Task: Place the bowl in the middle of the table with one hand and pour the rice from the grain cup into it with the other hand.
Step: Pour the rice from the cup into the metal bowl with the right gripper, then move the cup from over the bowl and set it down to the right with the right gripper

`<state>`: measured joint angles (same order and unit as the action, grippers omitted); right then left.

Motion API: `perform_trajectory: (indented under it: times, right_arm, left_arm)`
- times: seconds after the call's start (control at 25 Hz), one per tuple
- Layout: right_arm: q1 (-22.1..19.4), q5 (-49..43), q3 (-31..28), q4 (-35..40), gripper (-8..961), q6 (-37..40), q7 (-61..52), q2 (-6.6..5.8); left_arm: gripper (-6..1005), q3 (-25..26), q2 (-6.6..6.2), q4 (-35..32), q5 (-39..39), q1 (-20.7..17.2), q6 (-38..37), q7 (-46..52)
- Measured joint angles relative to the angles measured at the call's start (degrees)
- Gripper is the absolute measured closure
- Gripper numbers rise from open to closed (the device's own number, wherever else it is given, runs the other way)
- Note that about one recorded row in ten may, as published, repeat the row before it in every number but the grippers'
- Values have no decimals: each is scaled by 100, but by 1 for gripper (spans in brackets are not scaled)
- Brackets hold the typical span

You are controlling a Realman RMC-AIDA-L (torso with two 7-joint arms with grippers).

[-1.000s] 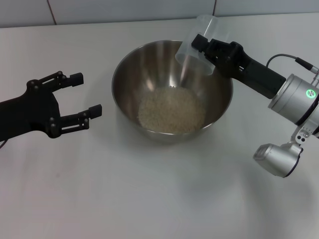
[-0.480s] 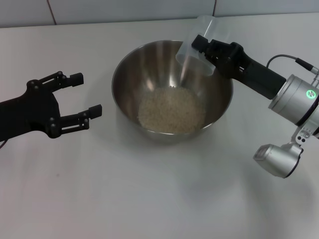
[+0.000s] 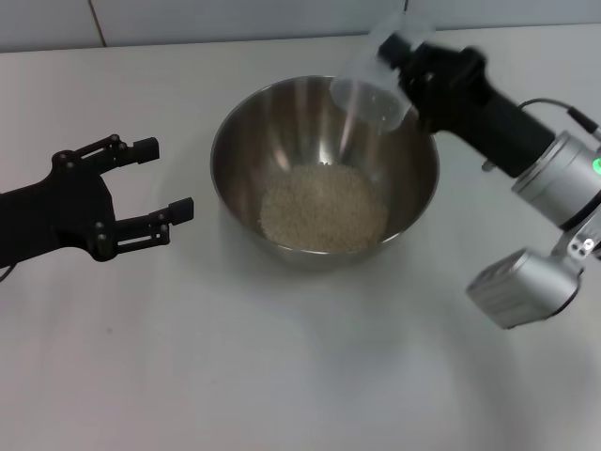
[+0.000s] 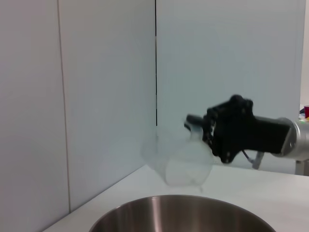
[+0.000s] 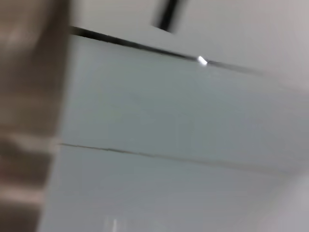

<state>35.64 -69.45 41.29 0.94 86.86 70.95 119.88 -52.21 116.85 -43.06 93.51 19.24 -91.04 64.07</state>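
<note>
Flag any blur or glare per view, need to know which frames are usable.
Head view: mostly sharp, slight motion blur on the right gripper and grain cup; bright reflections on the bowl wall, rice readable. Left wrist view: soft, cup nearly lost against the wall. Right wrist view: heavily smeared, only wall panels and seams identifiable.

Even, bright overhead light; soft shadows under the bowl [image 3: 324, 169] on the white bench [image 3: 282, 357]. Glare streaks on bowl's inner wall. Right gripper [image 3: 404, 56] and grain cup [image 3: 371, 80] motion-blurred. Right wrist view heavily smeared.
</note>
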Motion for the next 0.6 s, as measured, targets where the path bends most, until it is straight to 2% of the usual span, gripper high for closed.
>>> perform_trajectory:
  times: [0.44, 0.6]
  right_arm:
    - [-135, 9, -1685, -23, 947, 139, -3421, -23]
    - [-258, 11, -2035, 5, 947, 104, -4534, -45]
  left_arm:
    - [160, 0, 4, -10, -10, 0, -23, 0]
    - [160, 0, 5, -11, -7, 0, -28, 0]
